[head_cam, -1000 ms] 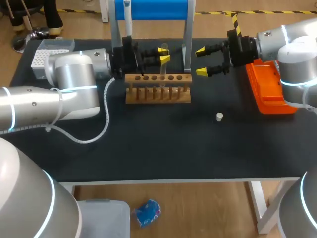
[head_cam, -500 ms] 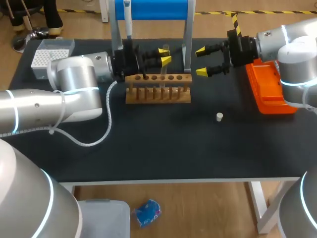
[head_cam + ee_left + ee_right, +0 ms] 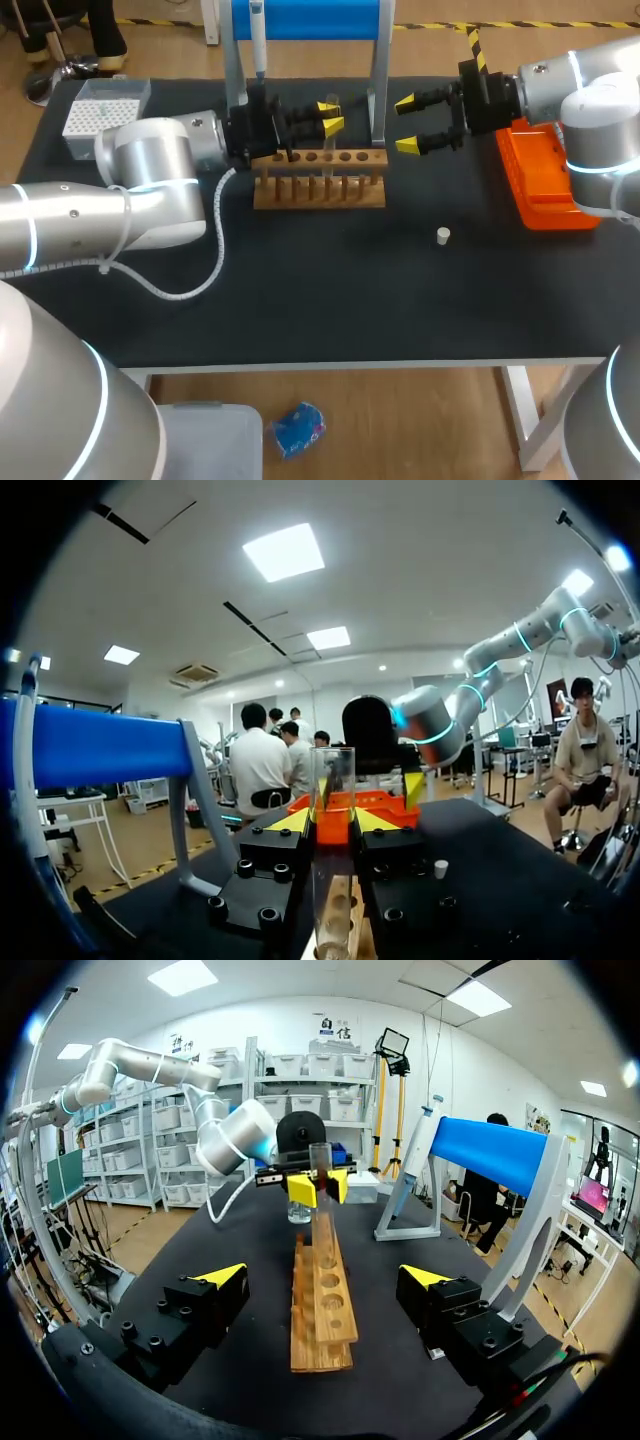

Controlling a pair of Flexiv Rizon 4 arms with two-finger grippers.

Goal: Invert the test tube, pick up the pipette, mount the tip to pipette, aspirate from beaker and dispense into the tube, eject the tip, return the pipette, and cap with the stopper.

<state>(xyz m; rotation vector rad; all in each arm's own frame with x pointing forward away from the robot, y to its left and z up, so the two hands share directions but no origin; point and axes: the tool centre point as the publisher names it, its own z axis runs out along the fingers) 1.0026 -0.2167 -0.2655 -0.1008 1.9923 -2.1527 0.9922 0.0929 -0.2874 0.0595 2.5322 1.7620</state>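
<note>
A clear test tube [image 3: 331, 108] stands upright over the wooden rack [image 3: 318, 182], open end up. My left gripper [image 3: 329, 114] is shut on it from both sides; in the left wrist view the test tube [image 3: 332, 800] runs down between the yellow tips to the rack [image 3: 340, 932]. From the right wrist view, the tube [image 3: 320, 1175] meets the middle of the rack [image 3: 322, 1310]. My right gripper [image 3: 407, 124] hangs open to the right of the rack with nothing in it, its tips wide apart [image 3: 325, 1278]. The pipette [image 3: 257, 40] hangs on the blue stand [image 3: 305, 20]. A white stopper [image 3: 443, 236] lies on the table.
An orange tray [image 3: 540, 180] sits at the right edge under my right arm. A white tip box [image 3: 100, 108] stands at the back left. The blue stand's legs [image 3: 378, 95] rise just behind the rack. The table's front half holds only the stopper.
My left arm's elbow has shifted slightly right, and its gripper with the tube has sunk a little toward the rack. The right arm has not moved.
</note>
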